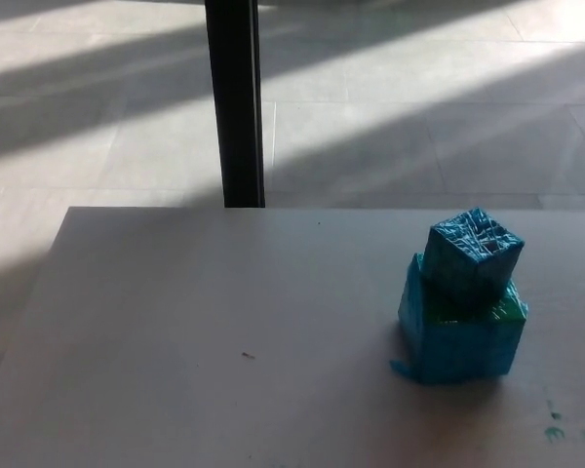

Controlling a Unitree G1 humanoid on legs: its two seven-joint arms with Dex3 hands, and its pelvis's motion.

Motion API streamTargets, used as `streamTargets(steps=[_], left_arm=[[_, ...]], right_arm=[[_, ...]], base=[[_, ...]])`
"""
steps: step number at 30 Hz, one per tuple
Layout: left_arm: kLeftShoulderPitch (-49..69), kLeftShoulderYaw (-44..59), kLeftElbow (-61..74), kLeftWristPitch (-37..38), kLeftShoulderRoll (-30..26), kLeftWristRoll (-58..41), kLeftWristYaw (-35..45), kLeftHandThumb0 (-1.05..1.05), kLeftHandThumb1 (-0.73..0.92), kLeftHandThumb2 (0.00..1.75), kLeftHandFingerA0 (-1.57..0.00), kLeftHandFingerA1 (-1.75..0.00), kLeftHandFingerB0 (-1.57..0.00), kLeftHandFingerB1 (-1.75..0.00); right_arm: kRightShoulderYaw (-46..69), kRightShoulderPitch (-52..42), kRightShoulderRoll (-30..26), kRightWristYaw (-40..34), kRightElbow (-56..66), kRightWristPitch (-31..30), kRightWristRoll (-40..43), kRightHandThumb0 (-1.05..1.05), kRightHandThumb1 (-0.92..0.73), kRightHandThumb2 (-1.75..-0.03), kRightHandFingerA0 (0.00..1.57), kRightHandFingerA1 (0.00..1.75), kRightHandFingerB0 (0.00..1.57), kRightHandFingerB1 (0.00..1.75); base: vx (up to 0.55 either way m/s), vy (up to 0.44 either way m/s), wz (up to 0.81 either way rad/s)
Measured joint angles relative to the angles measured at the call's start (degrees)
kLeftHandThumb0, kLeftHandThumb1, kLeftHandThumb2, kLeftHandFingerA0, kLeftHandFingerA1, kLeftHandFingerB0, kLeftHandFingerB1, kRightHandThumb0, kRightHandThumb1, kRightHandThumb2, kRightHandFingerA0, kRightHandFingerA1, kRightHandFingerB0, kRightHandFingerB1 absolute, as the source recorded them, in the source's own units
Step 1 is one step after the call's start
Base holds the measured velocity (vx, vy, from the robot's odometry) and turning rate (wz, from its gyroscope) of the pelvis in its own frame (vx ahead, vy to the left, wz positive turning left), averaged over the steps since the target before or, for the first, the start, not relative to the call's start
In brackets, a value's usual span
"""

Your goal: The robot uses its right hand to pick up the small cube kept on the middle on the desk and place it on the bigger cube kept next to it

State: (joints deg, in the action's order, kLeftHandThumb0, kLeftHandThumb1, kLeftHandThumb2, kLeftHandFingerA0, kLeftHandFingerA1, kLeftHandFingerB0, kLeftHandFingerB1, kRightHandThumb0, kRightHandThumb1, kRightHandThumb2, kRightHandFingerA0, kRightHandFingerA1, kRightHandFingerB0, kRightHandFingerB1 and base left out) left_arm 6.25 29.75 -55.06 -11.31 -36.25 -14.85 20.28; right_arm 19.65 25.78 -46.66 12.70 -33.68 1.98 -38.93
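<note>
A small blue cube (474, 255) rests on top of a bigger blue cube (460, 341), slightly turned and toward its back. The pair stands on the right part of the grey desk (205, 341). No hand of mine shows in the head view; nothing touches either cube.
A black vertical post (234, 102) rises behind the desk's far edge. Beyond it lies a tiled floor with bands of sunlight. Green paint specks (556, 424) mark the desk at the lower right. A tiny crumb (248, 355) lies mid-desk.
</note>
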Motion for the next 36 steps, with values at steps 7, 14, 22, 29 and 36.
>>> streamTargets(steps=[7,14,22,29,36], left_arm=[[0.07,0.0,0.2,0.01,0.12,0.0,-0.01,-0.9,0.91,0.72,-0.23,-0.46,-0.32,-0.38],[0.12,0.0,0.32,0.01,0.28,-0.01,-0.01,-0.83,0.72,1.15,-0.21,-0.54,-0.25,-0.5],[0.25,-0.01,0.33,0.01,0.32,0.0,-0.01,-0.88,0.92,0.71,-0.22,-0.46,-0.32,-0.38],[0.27,-0.01,0.42,0.01,0.35,0.01,-0.01,-0.87,0.92,0.72,-0.25,-0.46,-0.34,-0.39],[0.36,-0.02,0.27,0.02,0.36,0.02,-0.02,-0.89,0.92,0.72,-0.22,-0.46,-0.31,-0.39]], right_arm=[[10.95,-5.77,8.0,-3.96,-1.5,-1.03,4.93,-0.56,-0.79,-0.54,0.03,1.1,0.26,0.71],[19.84,-9.89,15.54,-8.71,-4.6,-1.24,9.66,-0.5,-0.77,-0.56,0.12,1.14,0.3,0.66],[28.74,-10.29,21.04,-12.82,-8.22,-2.0,15.06,-0.51,-0.56,-0.9,0.28,0.82,0.32,0.65],[34.51,-9.93,24.4,-13.82,-11.28,-2.26,20.0,-0.5,-0.68,-0.64,0.79,1.39,0.28,0.63],[38.4,-9.98,29.39,-13.39,-13.72,-2.64,25.68,-0.47,-0.78,-0.59,0.27,1.17,0.3,0.73]], base=[[0.0,0.0,0.0],[0.0,0.0,0.0],[0.0,0.0,0.0],[0.0,0.0,0.0],[0.0,0.0,0.0]])
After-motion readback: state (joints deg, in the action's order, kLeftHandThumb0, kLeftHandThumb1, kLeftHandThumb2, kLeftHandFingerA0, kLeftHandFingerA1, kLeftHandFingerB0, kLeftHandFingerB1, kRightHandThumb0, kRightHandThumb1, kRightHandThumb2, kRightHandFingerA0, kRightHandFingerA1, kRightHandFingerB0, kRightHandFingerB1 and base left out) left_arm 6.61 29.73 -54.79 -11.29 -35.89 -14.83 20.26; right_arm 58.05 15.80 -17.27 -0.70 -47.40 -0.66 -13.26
